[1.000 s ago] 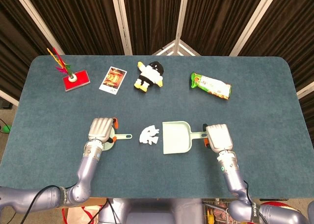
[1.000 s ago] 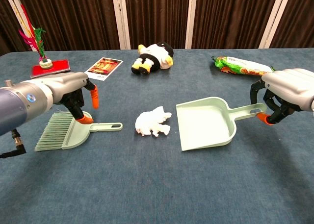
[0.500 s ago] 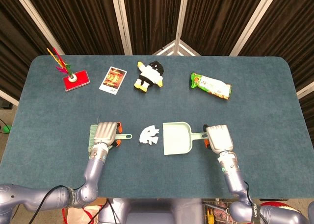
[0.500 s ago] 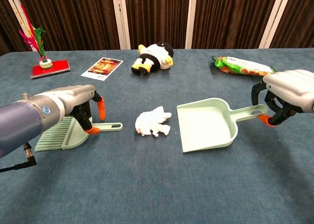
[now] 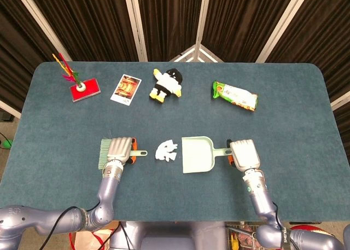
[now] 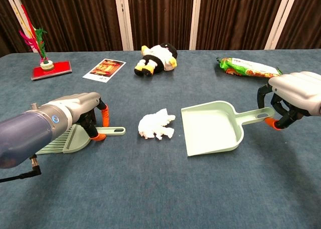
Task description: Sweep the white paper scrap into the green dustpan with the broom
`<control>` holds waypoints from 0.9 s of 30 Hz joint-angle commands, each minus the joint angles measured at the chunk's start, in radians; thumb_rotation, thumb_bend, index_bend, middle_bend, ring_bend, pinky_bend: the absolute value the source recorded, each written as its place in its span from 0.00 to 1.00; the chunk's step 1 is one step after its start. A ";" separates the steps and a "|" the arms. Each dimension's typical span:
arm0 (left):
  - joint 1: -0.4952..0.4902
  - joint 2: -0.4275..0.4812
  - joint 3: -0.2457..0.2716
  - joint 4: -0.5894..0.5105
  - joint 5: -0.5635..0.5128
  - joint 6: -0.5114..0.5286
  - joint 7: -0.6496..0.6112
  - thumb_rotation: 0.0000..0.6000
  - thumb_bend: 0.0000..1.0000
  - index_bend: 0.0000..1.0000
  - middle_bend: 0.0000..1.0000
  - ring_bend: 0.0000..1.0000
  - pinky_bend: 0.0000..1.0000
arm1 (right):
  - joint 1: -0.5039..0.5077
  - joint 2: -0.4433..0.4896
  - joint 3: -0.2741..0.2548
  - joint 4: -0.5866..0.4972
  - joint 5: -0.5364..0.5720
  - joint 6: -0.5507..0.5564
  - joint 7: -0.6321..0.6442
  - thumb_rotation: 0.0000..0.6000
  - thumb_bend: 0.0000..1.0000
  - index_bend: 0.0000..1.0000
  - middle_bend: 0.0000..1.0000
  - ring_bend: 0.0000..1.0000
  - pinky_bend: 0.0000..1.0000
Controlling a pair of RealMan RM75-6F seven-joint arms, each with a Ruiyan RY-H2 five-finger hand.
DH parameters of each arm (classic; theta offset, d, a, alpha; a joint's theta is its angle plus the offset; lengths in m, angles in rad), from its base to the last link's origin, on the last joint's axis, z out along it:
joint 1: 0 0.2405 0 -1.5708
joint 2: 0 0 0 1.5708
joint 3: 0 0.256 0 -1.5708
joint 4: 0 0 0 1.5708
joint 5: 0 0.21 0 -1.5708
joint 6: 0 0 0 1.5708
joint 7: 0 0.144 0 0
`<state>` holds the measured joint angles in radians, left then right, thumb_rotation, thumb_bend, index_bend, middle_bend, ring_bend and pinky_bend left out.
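Note:
The white paper scrap [image 5: 165,150] [image 6: 156,125] lies crumpled on the blue table between broom and dustpan. The small green broom [image 5: 103,154] [image 6: 65,141] lies flat to its left, handle pointing at the scrap. My left hand [image 5: 121,150] [image 6: 75,113] rests over the broom where the handle meets the head, with orange fingertips on either side of the handle and a gap left around it. The green dustpan [image 5: 197,154] [image 6: 210,129] sits right of the scrap, its mouth toward it. My right hand [image 5: 244,153] [image 6: 296,96] grips the dustpan's handle.
Along the far side lie a plush penguin [image 5: 167,84], a green snack bag [image 5: 235,95], a picture card [image 5: 126,88] and a red base with feathers [image 5: 85,88]. The table's near edge is well behind both hands.
My left hand has come down and moved right onto the broom's neck, fingers now straddling the handle. The dustpan has kept its place in my right hand. The paper scrap has stayed put.

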<state>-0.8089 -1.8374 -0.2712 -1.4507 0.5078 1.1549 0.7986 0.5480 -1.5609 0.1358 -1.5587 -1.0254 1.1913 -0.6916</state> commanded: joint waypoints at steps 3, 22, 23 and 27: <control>0.008 -0.007 -0.023 -0.004 0.029 0.020 -0.051 1.00 0.58 0.73 1.00 0.98 1.00 | 0.001 0.000 -0.003 -0.003 -0.001 0.001 -0.004 1.00 0.48 0.66 0.81 0.82 0.72; -0.005 -0.032 -0.135 -0.127 0.109 0.051 -0.226 1.00 0.59 0.75 1.00 0.98 1.00 | 0.020 -0.041 0.013 -0.028 0.022 0.041 -0.085 1.00 0.49 0.66 0.81 0.82 0.72; -0.009 -0.040 -0.137 -0.125 0.109 0.049 -0.230 1.00 0.59 0.75 1.00 0.98 1.00 | 0.023 -0.046 0.017 -0.024 0.022 0.044 -0.089 1.00 0.49 0.66 0.81 0.82 0.72; -0.026 -0.065 -0.145 -0.113 0.113 0.048 -0.240 1.00 0.60 0.75 1.00 0.98 1.00 | 0.035 -0.056 0.035 -0.007 0.031 0.047 -0.098 1.00 0.49 0.66 0.81 0.82 0.72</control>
<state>-0.8300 -1.8975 -0.4130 -1.5674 0.6191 1.2036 0.5619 0.5801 -1.6151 0.1681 -1.5679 -0.9960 1.2371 -0.7873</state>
